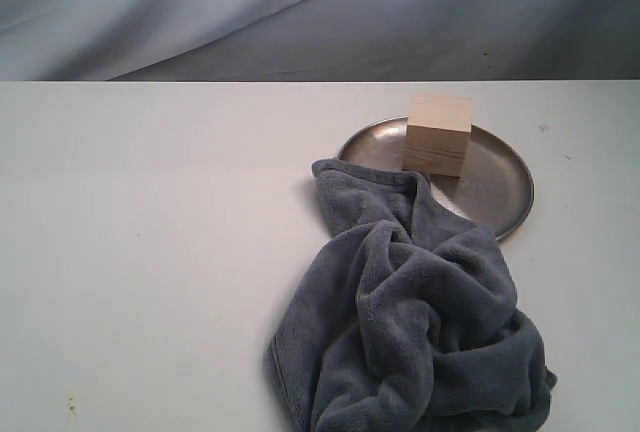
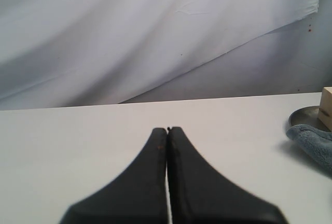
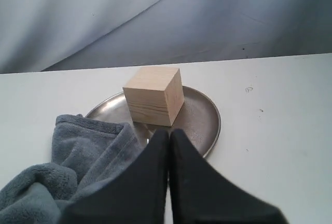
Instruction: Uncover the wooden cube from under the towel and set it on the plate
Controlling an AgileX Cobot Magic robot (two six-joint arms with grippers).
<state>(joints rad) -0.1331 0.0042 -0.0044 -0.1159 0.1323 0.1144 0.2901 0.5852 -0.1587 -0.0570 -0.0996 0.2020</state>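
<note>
The right hand [image 3: 169, 131] fills the foreground of its wrist view: 2 black tapered fingers pressed flat together, with nothing between them. Their tips show high in front of the near rim of the round, shallow silver metal plate [image 3: 206, 114]. Beside them, a fold of the plush grey-blue fleece towel [image 3: 89, 140] lies over that rim.

Beyond the fingertips, the pale light-wood cube [image 3: 154, 95] stands squarely on the plate, fully uncovered. Fine horizontal grain lines run across its sides, and it is clear of the towel.

The left hand [image 2: 167, 129] is likewise closed, its 2 black fingers meeting along their whole length and gripping nothing. It is above bare white counter [image 2: 78, 141], well apart from the plate, whose edge shows only at the border of that view.

In the exterior view neither hand appears. The towel is bunched in a crumpled heap on the counter, its upper corner touching the plate's rim. A wrinkled pale grey fabric backdrop [image 1: 300, 12] hangs behind.
</note>
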